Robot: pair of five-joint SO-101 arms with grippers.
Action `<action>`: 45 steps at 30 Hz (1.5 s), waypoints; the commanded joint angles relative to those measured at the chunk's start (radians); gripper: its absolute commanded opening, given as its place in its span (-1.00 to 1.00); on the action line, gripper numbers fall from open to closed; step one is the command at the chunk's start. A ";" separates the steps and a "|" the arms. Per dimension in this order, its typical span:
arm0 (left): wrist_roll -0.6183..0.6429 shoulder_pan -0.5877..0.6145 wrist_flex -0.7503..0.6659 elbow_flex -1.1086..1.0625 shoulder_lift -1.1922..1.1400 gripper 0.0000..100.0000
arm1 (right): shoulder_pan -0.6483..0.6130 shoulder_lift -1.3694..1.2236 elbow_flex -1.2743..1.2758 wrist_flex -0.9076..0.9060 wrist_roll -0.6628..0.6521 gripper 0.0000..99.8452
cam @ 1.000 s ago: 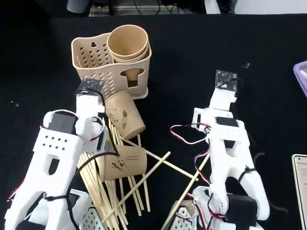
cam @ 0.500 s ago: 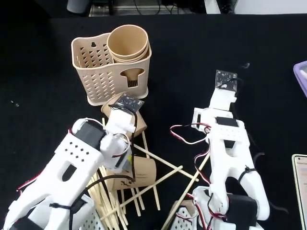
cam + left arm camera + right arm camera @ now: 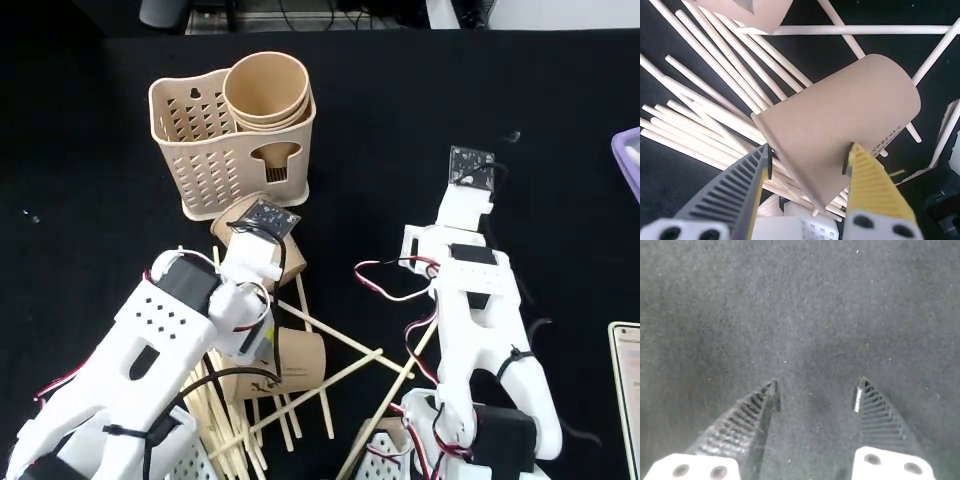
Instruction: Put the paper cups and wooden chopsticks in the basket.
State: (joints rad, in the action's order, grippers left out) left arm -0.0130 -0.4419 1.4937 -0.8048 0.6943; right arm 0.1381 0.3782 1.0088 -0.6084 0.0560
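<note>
Black surface [image 3: 90, 230] is carrying everything. The left arm is lying across the lower left of the high view. The right arm is standing at lower right.

Basket [image 3: 215, 165] is sitting at upper left, with stacked cups [image 3: 265, 88] already standing in its right end. Two more are lying on their sides below it. The upper cup [image 3: 292, 255] is just beside the basket's foot. The lower cup [image 3: 850, 120] is resting on the chopsticks [image 3: 705, 100], which are fanning out loose toward the bottom edge.

Left gripper [image 3: 809, 152]: fingers are spread and straddling the lower cup's rim, not clenched on it. Right gripper [image 3: 817, 387]: fingers are released, hanging over bare surface.

Step in hand, as judged: grasping the lower cup. To do it well:
- Closing gently, since the thin paper wall is likely to crush or squirt out under a hard squeeze.
- Getting the fingers centred across the body, so no stick is getting pinched underneath.
- Lifting straight up before swinging toward the basket's open left part.
</note>
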 commanded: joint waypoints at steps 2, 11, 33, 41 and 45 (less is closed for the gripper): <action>0.006 -0.012 -0.006 -0.048 -0.002 -0.51 | -0.009 0.001 -0.054 0.018 0.005 -0.52; 0.175 -0.007 -0.160 -0.110 -0.008 -0.51 | -0.009 0.001 -0.054 0.018 0.005 -0.52; 0.345 -0.002 -0.192 0.039 0.000 -0.94 | -0.009 0.001 -0.059 0.018 0.005 -0.52; 0.224 0.025 -0.028 0.199 0.000 -0.94 | -0.011 0.001 -0.058 0.018 0.005 -0.52; 0.163 0.139 0.011 0.348 0.000 -0.94 | -0.011 0.001 -0.058 0.018 0.003 -0.52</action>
State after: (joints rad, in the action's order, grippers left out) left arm 0.2125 -0.4020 1.4676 -0.6375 0.6805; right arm 0.1381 0.3782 1.0088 -0.6084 0.0560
